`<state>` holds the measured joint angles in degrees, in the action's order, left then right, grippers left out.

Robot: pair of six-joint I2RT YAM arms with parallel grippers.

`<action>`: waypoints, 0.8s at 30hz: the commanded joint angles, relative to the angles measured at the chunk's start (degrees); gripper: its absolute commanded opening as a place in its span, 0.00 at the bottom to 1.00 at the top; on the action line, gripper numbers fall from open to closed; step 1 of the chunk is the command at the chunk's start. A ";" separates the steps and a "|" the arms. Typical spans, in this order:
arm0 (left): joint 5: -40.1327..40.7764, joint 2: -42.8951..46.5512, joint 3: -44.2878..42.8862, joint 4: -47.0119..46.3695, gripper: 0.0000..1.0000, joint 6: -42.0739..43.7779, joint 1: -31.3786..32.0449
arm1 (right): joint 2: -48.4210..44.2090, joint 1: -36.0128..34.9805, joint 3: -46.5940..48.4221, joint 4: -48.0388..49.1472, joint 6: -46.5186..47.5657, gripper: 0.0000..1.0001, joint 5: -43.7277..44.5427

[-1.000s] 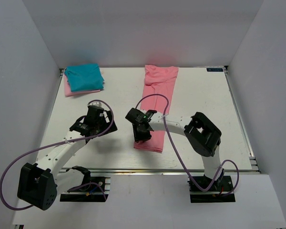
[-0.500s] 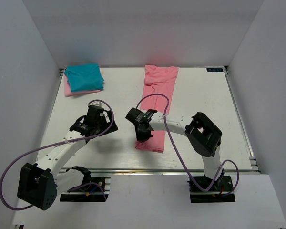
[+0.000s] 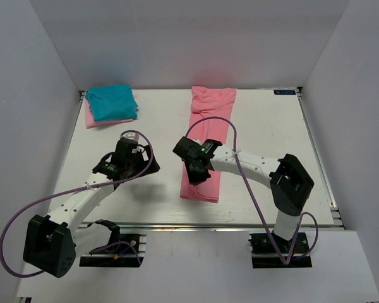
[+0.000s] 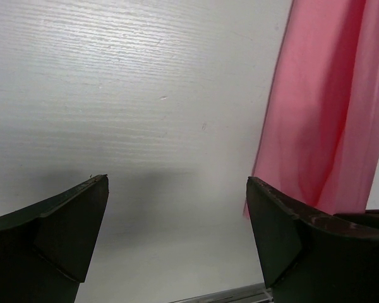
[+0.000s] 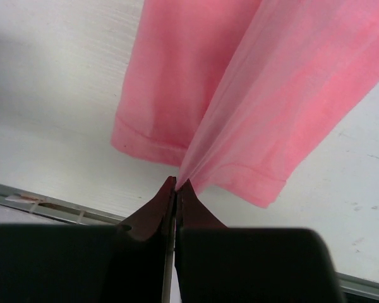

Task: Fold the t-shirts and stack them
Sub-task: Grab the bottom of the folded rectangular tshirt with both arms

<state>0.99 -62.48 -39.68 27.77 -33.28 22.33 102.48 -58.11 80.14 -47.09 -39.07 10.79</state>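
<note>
A salmon-pink t-shirt (image 3: 210, 126) lies as a long narrow strip down the middle of the table, from the back edge to near the front. My right gripper (image 3: 199, 173) is shut on a pinch of the t-shirt's cloth (image 5: 240, 120) near its front end and lifts it, so the cloth hangs below. My left gripper (image 3: 134, 167) is open and empty well above the table, left of the strip; the strip's edge (image 4: 322, 113) shows to the right of its right finger. A folded teal-blue t-shirt (image 3: 111, 101) lies on a folded pale pink t-shirt (image 3: 92, 119) at the back left corner.
White walls close in the table (image 3: 265, 126) at the back and both sides. A metal rail (image 3: 208, 225) runs along the front edge. Purple cables loop over both arms.
My right gripper has moved up and to the right over the strip with the cloth pinched, and its arm has swung out to the right. My left gripper has barely moved.
</note>
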 commanded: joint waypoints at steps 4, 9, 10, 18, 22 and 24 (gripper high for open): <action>-3.54 -0.18 0.66 -3.34 1.00 2.08 0.70 | -0.35 -0.08 1.94 -6.60 2.69 0.00 2.38; -3.54 -0.80 0.66 -3.34 1.00 2.60 0.70 | 0.01 0.01 4.50 -19.94 -0.91 0.00 10.47; -3.54 -1.41 0.66 -3.34 1.00 2.60 0.70 | -0.17 0.18 4.59 -21.19 -1.53 0.00 11.09; -4.77 -3.08 0.66 -4.39 1.00 3.13 0.70 | -5.09 0.19 7.04 -28.05 0.31 0.00 9.96; -4.77 -3.09 0.66 -4.39 1.00 3.13 0.70 | -6.67 0.27 8.37 -27.88 0.49 0.00 10.13; -5.30 -3.09 0.66 -4.39 1.00 3.13 0.70 | -7.46 0.27 8.63 -28.05 1.10 0.00 11.27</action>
<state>-2.96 -66.06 -39.68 24.75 -30.81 22.79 98.04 -57.87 86.48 -72.18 -38.35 20.14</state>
